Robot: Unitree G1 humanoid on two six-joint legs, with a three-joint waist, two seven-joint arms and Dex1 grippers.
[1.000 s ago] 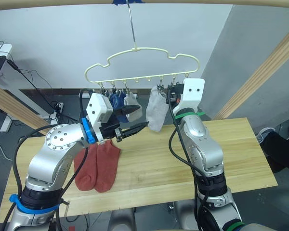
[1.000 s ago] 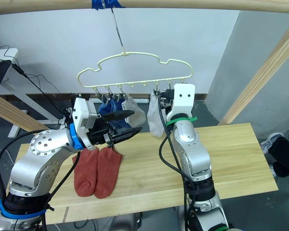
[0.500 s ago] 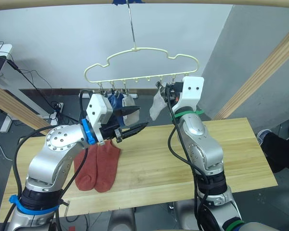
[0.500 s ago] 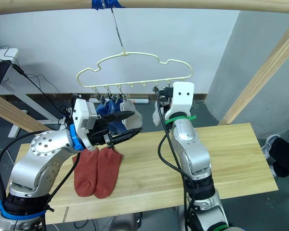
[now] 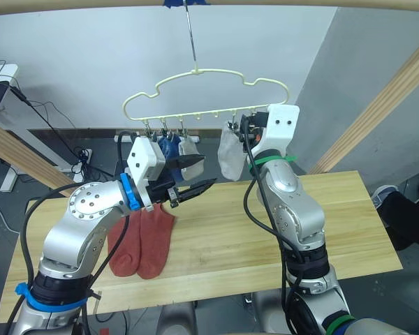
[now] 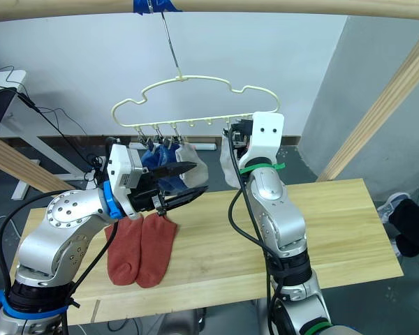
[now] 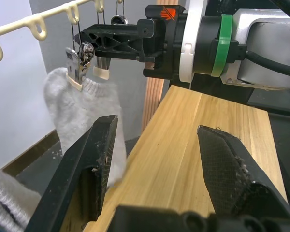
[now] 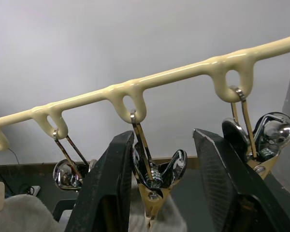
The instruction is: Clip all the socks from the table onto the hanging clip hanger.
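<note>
Nearest the camera, at about seven o'clock in the head view, two rust-red socks lie flat side by side on the light wooden tabletop, toes toward the near edge. Just above them, at about nine o'clock from centre, the left gripper hovers over the tabletop with its jaws partly open and nothing between them; its two black fingers frame a view of a light grey sock hanging from a clip. Farther back, near the centre, the right gripper is raised to the row of clips, its jaws set apart on either side of one metal clip, not clearly pressing it. The same light grey sock hangs just to the nine o'clock side of that gripper, clipped at its cuff. Toward ten o'clock, a blue pair and another light grey sock hang close together from the clips at that end. All these dangle from the pale yellow clip hanger, whose metal hook rises toward twelve o'clock to a wooden pole marked with blue tape.
</note>
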